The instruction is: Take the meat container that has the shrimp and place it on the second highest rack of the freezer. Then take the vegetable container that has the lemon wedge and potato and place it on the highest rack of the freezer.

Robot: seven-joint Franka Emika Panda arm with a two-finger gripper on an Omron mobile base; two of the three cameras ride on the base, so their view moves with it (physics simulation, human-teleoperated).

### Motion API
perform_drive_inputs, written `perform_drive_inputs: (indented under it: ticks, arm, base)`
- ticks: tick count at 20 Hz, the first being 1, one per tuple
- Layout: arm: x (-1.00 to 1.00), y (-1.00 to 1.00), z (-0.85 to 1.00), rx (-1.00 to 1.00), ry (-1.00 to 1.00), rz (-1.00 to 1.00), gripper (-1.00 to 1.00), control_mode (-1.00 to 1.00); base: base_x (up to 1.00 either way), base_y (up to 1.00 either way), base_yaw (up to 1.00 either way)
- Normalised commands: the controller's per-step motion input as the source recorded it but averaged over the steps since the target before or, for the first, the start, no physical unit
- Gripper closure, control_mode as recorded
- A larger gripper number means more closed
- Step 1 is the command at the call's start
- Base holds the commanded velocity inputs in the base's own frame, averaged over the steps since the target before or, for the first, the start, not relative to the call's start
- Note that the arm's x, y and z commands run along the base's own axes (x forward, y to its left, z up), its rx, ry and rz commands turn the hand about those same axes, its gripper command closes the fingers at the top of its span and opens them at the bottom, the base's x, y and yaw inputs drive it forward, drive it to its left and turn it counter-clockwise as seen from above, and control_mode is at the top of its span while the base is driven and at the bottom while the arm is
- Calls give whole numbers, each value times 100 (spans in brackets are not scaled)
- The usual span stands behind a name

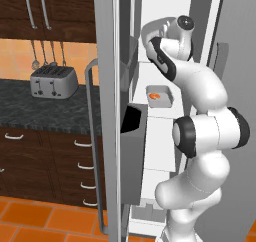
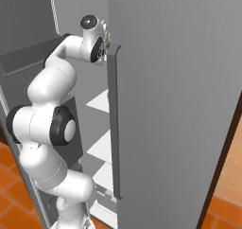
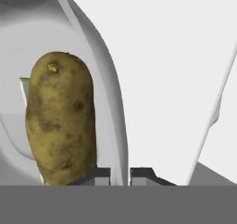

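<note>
Up close, the fingers (image 3: 99,173) pinch the thin white wall of the vegetable container (image 3: 118,126). Inside it (right by the fingers) stands the brown potato (image 3: 60,119). Lower in the open freezer (image 1: 112,86), the shrimp (image 1: 155,96) sits in its container (image 1: 160,97) on a shelf.

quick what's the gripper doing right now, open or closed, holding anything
Gripper: jaws closed on the thin wall of the vegetable container, with the potato lying inside it.
</note>
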Motion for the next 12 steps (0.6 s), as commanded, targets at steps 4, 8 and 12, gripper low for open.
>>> perform_drive_inputs:
  ticks: [4,8,12]
  arm:
    - [0,0,0,0,0,0,-100,-100]
    - [0,0,0,0,0,0,-100,-100]
    - [0,0,0,0,0,0,-100,-100]
  base:
    - [0,0,0]
    - [0,0,0]
    - [0,0,0]
